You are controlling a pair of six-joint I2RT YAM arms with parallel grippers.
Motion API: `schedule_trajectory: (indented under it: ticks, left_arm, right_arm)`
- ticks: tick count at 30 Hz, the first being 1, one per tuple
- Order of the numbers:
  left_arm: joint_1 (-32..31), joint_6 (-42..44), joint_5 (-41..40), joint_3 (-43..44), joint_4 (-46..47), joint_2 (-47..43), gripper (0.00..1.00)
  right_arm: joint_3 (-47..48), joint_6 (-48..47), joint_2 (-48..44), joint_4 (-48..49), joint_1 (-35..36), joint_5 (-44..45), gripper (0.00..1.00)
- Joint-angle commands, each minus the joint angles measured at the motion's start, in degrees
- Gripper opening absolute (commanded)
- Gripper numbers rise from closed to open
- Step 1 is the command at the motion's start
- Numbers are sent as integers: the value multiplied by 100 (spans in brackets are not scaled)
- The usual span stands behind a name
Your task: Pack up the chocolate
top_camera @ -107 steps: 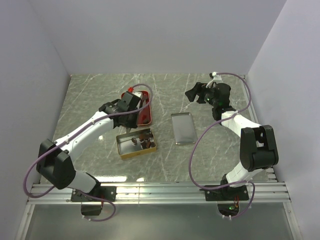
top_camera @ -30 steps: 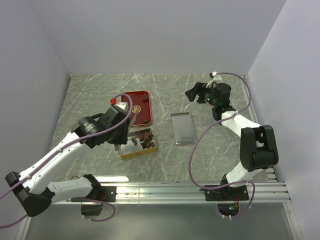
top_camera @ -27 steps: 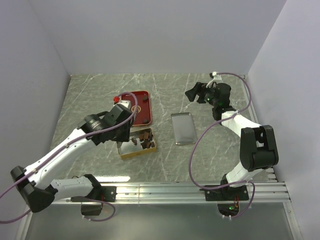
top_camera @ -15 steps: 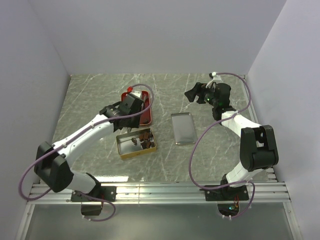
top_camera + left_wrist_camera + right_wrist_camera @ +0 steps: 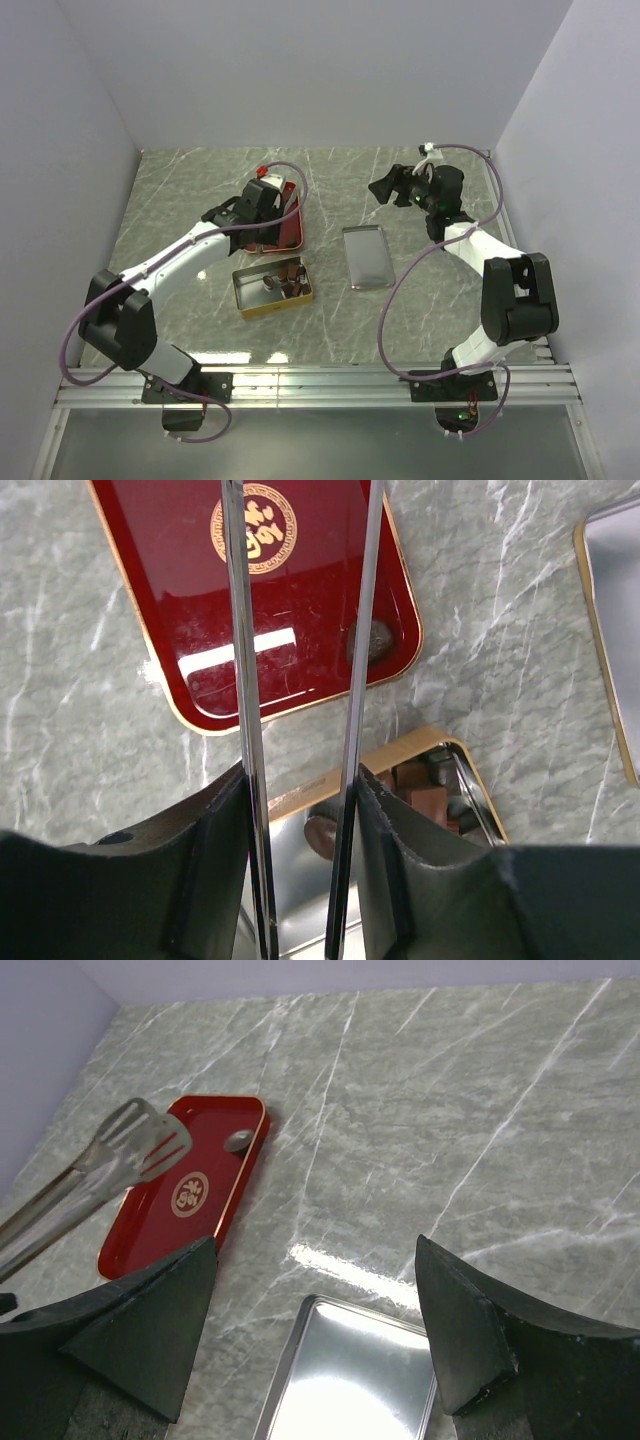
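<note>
This looks like a robotics lab, a boxed-in test cell rather than anyone's kitchen. Plain pale walls close off three sides of a table with a grey marble-look top. Along its near edge runs a bare aluminium rail. Two white-and-black robot arms are bolted to it side by side, the left arm and the right arm, with purple cables looping loose from base to wrist. The household things sit out like props in the middle: a red tray, a gold tin, a shallow silver lid, metal tongs and a little chocolate.
</note>
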Motion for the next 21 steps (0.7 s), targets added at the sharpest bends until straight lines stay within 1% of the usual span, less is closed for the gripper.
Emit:
schedule_trajectory:
  ticks: [1, 8, 21]
  left_arm:
    - [87, 229, 302, -7, 418, 144, 47]
    - [184, 247, 488, -60, 488, 382, 47]
    - [403, 317, 374, -87, 620, 751, 47]
  right_arm:
    - [148, 26, -302, 153, -41, -28, 86]
    - [113, 26, -329, 179, -50, -28, 86]
    - [122, 35, -285, 188, -68, -37, 86]
